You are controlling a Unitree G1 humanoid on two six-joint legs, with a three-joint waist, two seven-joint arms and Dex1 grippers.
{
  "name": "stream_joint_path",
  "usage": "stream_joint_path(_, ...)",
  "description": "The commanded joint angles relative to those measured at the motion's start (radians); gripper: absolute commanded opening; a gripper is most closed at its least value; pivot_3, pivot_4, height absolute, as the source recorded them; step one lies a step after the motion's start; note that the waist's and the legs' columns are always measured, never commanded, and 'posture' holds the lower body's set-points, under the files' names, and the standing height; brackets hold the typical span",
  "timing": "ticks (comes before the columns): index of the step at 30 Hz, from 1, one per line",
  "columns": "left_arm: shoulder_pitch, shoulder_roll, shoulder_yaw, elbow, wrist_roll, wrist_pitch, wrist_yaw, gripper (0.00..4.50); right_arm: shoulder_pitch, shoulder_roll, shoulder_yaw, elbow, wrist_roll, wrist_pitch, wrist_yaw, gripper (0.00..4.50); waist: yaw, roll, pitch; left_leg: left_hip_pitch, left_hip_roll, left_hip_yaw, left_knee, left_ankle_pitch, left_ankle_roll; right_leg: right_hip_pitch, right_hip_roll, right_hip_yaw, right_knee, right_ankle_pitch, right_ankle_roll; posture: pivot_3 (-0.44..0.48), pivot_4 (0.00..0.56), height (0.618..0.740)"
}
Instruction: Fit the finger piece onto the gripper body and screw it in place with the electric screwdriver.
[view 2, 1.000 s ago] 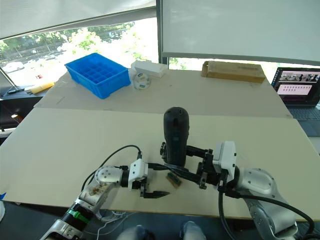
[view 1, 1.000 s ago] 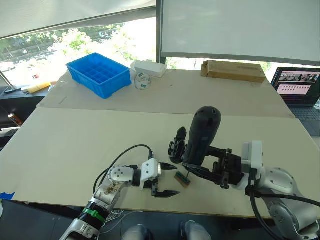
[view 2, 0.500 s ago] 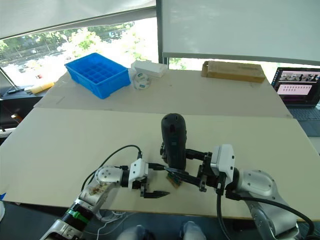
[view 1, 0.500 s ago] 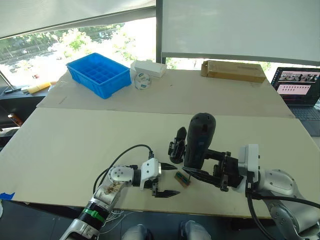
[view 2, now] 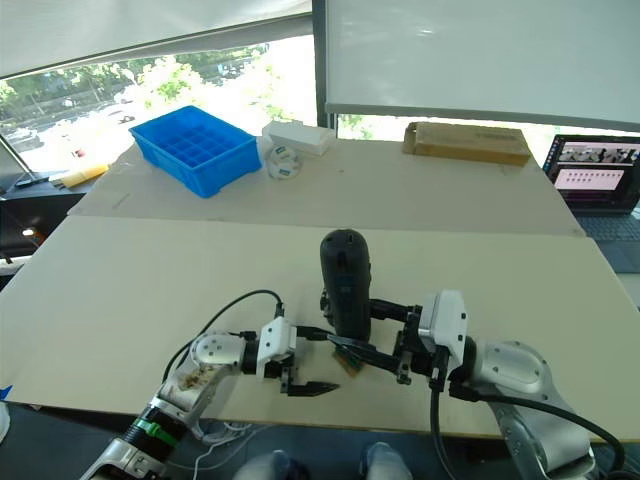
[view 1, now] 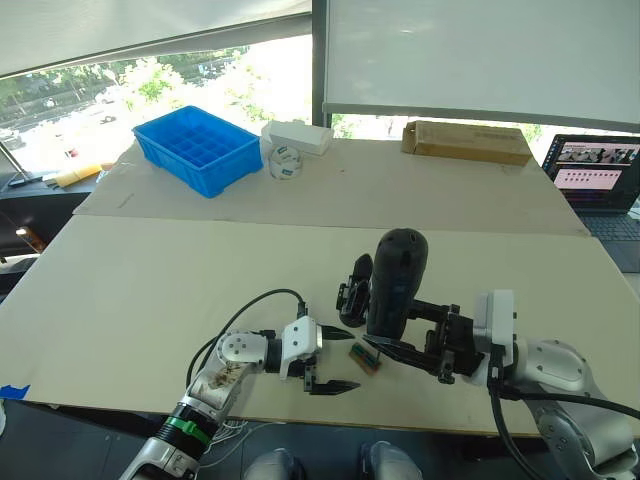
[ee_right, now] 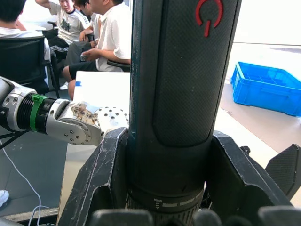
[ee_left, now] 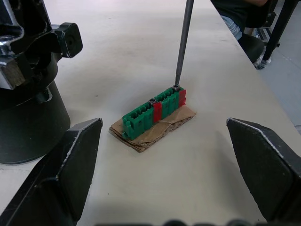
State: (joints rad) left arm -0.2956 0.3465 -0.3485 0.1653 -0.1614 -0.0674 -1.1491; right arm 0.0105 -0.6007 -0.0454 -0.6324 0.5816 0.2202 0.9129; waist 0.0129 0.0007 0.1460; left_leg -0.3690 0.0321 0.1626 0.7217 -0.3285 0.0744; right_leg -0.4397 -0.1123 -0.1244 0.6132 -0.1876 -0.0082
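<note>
The right gripper (view 1: 425, 335) clamps the thick black electric screwdriver (view 1: 395, 282) upright, its thin bit touching the small green-and-brown block (ee_left: 154, 112) near the worktop's front edge; the left gripper (view 1: 325, 360) rests spread apart beside it.

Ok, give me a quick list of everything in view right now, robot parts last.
Electric screwdriver: 1, black, upright, bit on the green block.
Green block: 1, green and red, on brown card.
Gripper body: 1, black, behind the screwdriver.
Bin: 1, blue, far left.
Box: 1, white, beside bin.
Cardboard box: 1, brown, far right.
Laptop: 1, right edge.
People: several, seated.
Left tool: open, empty.
Right tool: gripping the screwdriver.
</note>
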Motion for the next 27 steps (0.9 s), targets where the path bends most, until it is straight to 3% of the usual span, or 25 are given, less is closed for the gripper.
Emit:
stream_joint_path(1,0.03,0.006,-0.02,0.045,0.018,0.011,0.001,4.5,-0.019,0.005,-0.01,-0.027,0.014,-0.038,0.006,1.9,0.0,0.0,0.0,0.0,0.0,0.0,0.0,0.0,0.0,0.0,0.0,0.0,0.0,0.0,0.0,0.0,0.15,0.74)
stream_joint_path(27,0.033,0.009,-0.02,0.03,0.015,0.02,0.002,4.5,-0.023,0.025,0.008,-0.009,-0.013,-0.046,0.01,1.9,-0.001,0.0,0.0,0.0,0.0,0.0,0.0,0.0,0.0,0.0,0.0,0.0,0.0,0.0,0.0,0.0,0.15,0.74)
